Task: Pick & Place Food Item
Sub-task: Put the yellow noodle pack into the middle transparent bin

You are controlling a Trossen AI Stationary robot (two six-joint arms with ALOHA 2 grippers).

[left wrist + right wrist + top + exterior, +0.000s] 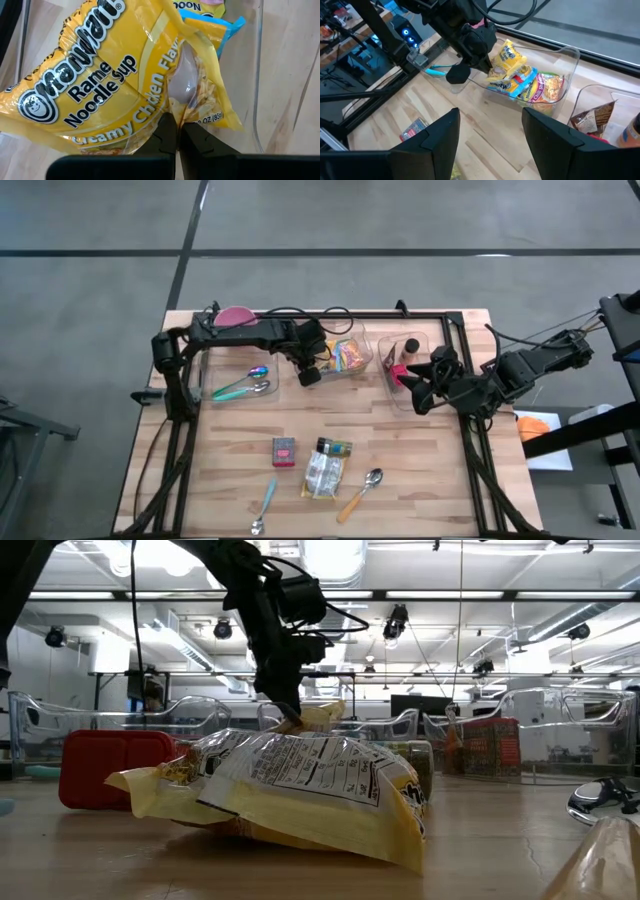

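Currently placing: left hand [174,131] pinched tight on yellow noodle packet [120,80], at clear bin [568,56] along surface's far edge. Next: release into bin. Right hand [490,131] open, idle near right edge.

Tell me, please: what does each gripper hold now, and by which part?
The left gripper is shut on the yellow ramen packet, pinching its edge over the clear bin. The right gripper is open, holding nothing.

Ramen noodle packet [120,85] cut off by wrist picture's edges — brand name partly lost. Left fingers [167,137] hid packet's lower edge. Low view: foreground snack bag [300,795] blocked most of worktop behind — label print unreadable.
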